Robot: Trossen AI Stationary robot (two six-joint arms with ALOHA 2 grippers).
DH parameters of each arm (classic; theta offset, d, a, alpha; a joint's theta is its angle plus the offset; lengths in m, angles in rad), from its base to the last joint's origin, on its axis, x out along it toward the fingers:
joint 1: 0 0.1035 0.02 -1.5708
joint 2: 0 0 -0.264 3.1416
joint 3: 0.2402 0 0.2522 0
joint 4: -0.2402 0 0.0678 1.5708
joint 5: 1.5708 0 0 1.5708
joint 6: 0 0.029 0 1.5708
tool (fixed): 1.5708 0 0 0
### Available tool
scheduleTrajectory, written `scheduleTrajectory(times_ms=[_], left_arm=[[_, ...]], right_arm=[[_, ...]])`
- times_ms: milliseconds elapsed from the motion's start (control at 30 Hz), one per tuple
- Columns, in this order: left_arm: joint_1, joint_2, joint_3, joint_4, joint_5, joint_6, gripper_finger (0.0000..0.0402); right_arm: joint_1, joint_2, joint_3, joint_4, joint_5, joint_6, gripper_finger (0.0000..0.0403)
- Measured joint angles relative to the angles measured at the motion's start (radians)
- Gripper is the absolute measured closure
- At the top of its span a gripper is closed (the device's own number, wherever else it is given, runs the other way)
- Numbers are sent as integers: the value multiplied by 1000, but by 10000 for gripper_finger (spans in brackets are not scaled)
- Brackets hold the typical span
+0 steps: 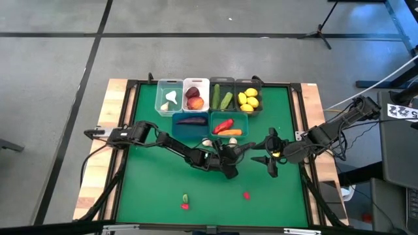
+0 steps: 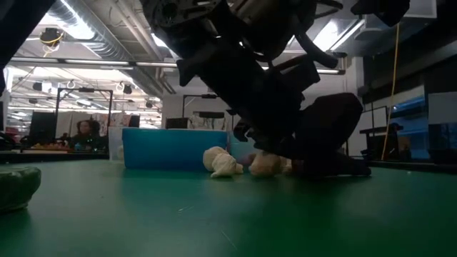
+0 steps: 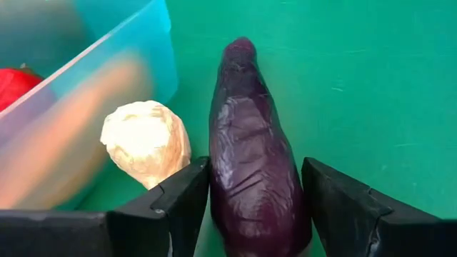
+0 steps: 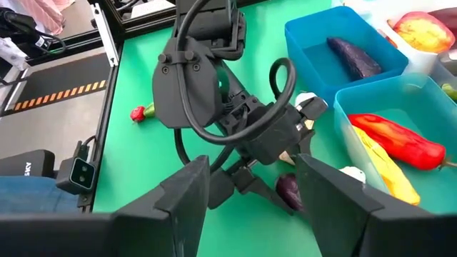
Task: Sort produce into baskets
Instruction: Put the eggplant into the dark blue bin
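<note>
green table mat (image 1: 157,189) | wooden table edge (image 1: 98,163) | grey floor (image 1: 52,78) | tripod (image 1: 323,29)

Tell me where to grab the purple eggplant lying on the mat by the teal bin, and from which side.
Grip the eggplant across its thick middle, coming straight down from above. It lies flat and long on the mat, so fingers should straddle its narrow width. The left hand already sits that way, open around it. Keep the finger beside the garlic clear of it.
</note>
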Motion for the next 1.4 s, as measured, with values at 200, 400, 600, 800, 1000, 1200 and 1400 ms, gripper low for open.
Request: scheduleTrajectory(times_ms=[200, 400, 600, 800, 1000, 1200, 1400], left_arm=[[0, 0, 0, -4, 6, 23, 205], [-4, -21, -2, -13, 35, 43, 244], [-11, -82, 0, -65, 37, 46, 235], [-23, -234, 2, -281, 27, 99, 231], [-30, -430, 1, -695, -80, 65, 230], [-25, -673, -139, -965, -170, 6, 229], [-4, -979, -446, -828, -49, 80, 229]], right_arm=[[0, 0, 0, 0, 0, 0, 194], [0, 0, 0, -4, -7, -6, 194], [0, -3, 0, -32, -18, -7, 194], [0, -16, 0, -46, -19, -7, 194], [0, -21, 0, -54, -19, -7, 194], [0, -21, 0, -69, -19, -7, 194], [0, -21, 0, -76, -19, -7, 194]])
